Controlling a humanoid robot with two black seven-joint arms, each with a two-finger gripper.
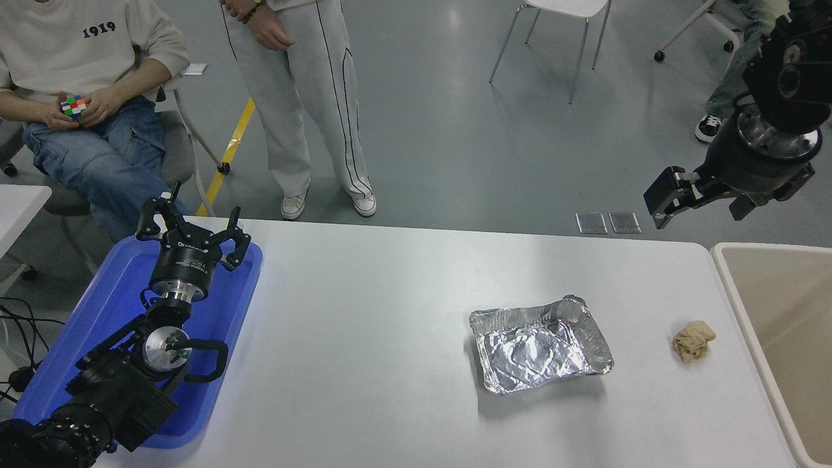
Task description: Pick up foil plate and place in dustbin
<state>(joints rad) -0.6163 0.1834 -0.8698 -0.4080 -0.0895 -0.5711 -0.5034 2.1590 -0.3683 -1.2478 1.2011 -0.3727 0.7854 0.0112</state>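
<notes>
The foil plate (539, 344) is a shiny, crinkled silver tray lying flat on the white table (364, 364), right of the middle. The dustbin (731, 279) is a large beige bin with a cream rim at the table's right edge, partly cut off by the picture. My right gripper (697, 218) hangs high at the upper right, open and empty, beyond the table's far edge, well above and to the right of the foil plate. My left gripper (195, 218) is parked, open and empty, over the blue tray at the lower left.
A small crumpled tan paper wad (693, 340) lies between the foil plate and the dustbin. A blue plastic tray (110, 286) sits at the table's left end. A seated person with a colour cube (73, 106) and a standing person (305, 97) are at the far side.
</notes>
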